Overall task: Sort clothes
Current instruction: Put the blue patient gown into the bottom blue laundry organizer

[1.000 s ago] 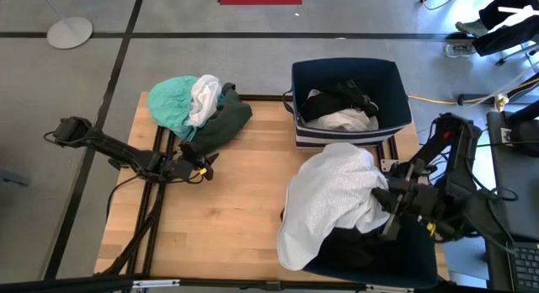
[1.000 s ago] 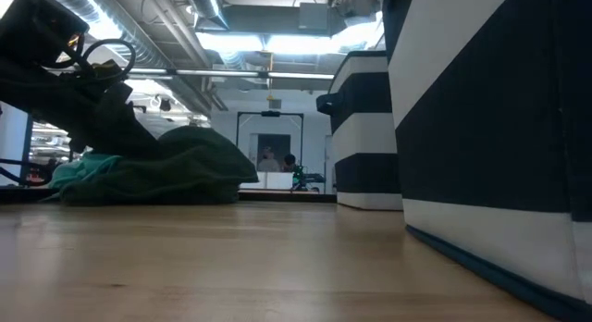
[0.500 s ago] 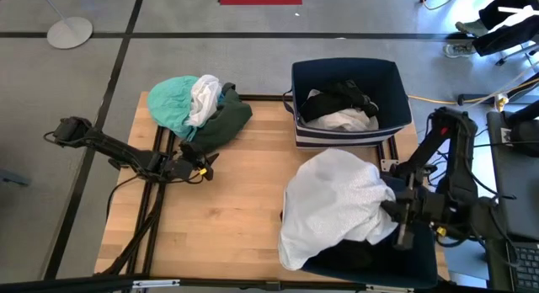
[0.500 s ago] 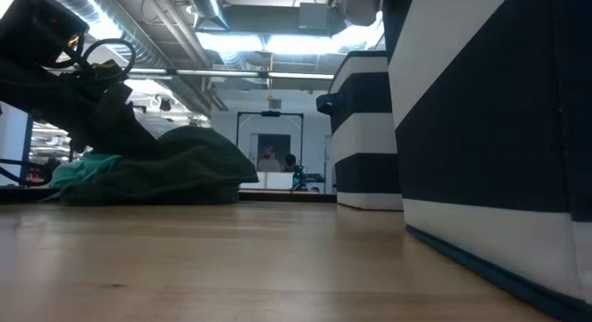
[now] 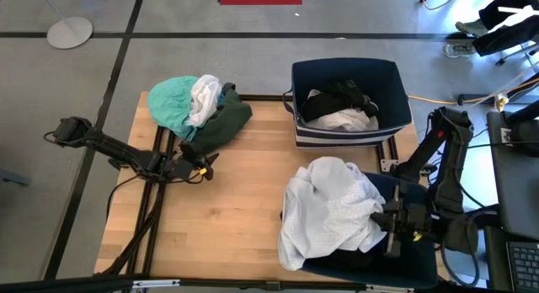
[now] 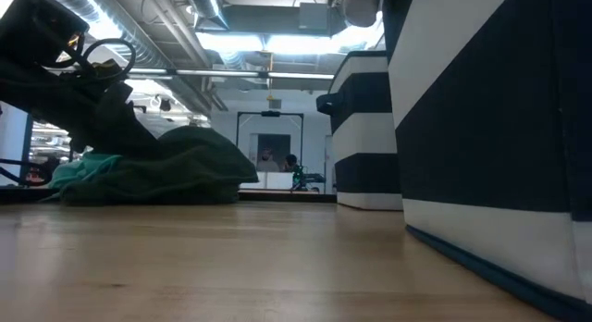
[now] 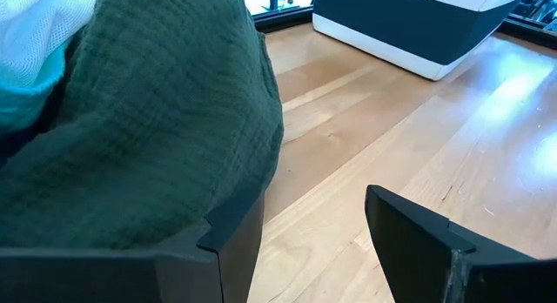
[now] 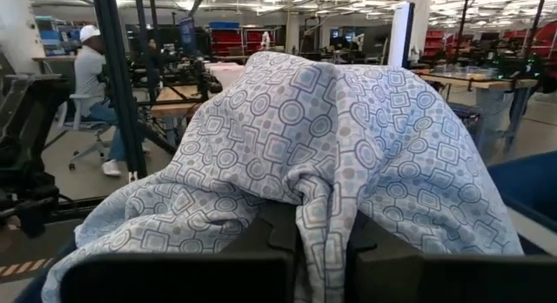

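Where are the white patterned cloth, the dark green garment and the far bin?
white patterned cloth (image 5: 328, 209), high view, its middle.
dark green garment (image 5: 226, 125), high view, its middle.
far bin (image 5: 396, 87), high view, right wall.

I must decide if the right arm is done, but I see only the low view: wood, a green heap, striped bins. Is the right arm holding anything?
Observer: Yes. The right gripper has its jaws shut on the white patterned garment, over the near bin.
Operator: Is the garment inside that bin already?
Observer: Only partly. It drapes over the bin's left rim onto the table.
Operator: And the left arm?
Observer: The left gripper waits with open jaws beside the dark green garment, holding nothing.
Operator: What is in the far bin?
Observer: The far bin holds a black garment on a white one.
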